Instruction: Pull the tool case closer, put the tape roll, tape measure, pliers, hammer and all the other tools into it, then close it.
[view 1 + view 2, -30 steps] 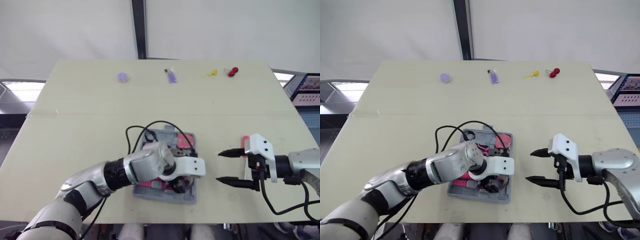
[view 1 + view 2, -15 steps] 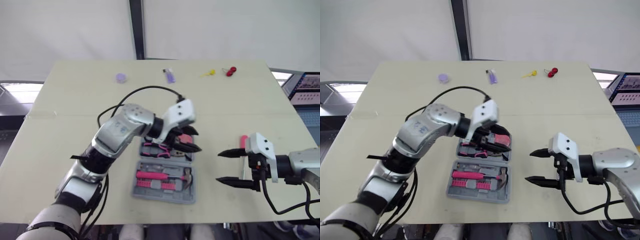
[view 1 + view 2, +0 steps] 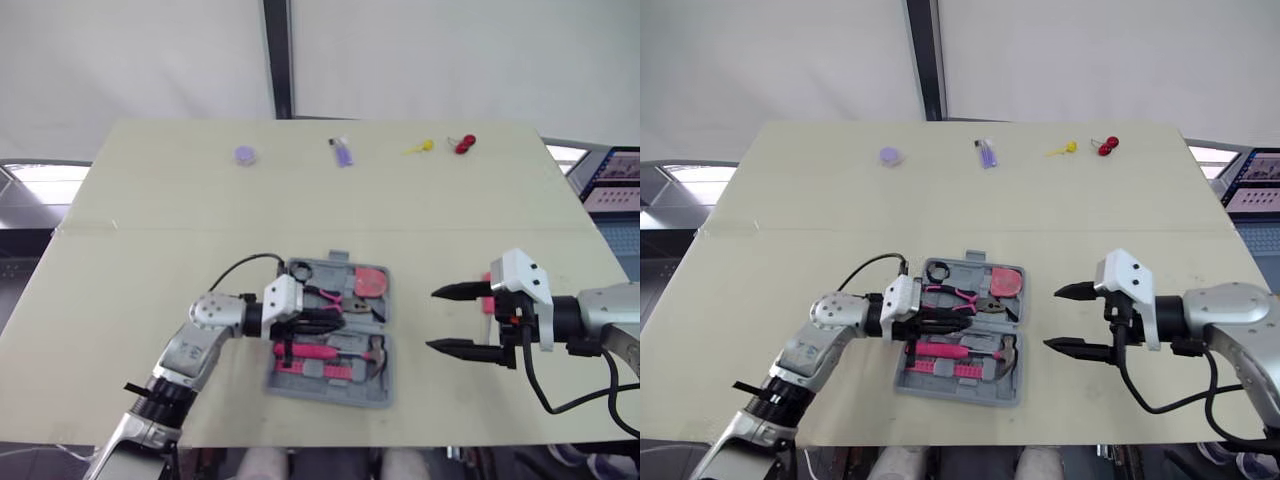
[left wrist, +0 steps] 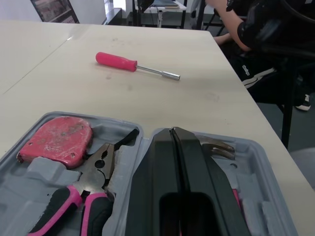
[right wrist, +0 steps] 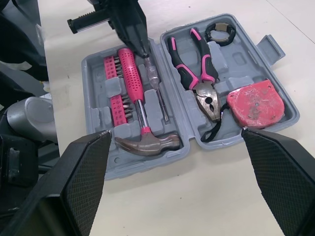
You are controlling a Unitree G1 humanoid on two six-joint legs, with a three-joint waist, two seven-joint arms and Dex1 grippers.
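The counter (image 3: 150, 250) carries the open tool case (image 5: 93, 98) near the middle of its front edge. The left pincer (image 4: 173, 133) is clenched, fingers pressed together, over the case's hinge line. The right pincer (image 3: 433, 319) is released, toward the counter's right edge. In the case lie the hammer (image 5: 132, 83), pliers (image 5: 202, 73) and tape measure (image 5: 256, 105). A pink screwdriver (image 4: 115, 61) lies on the counter beside the right pincer. The tape roll (image 5: 220, 32) sits in the case's far left corner.
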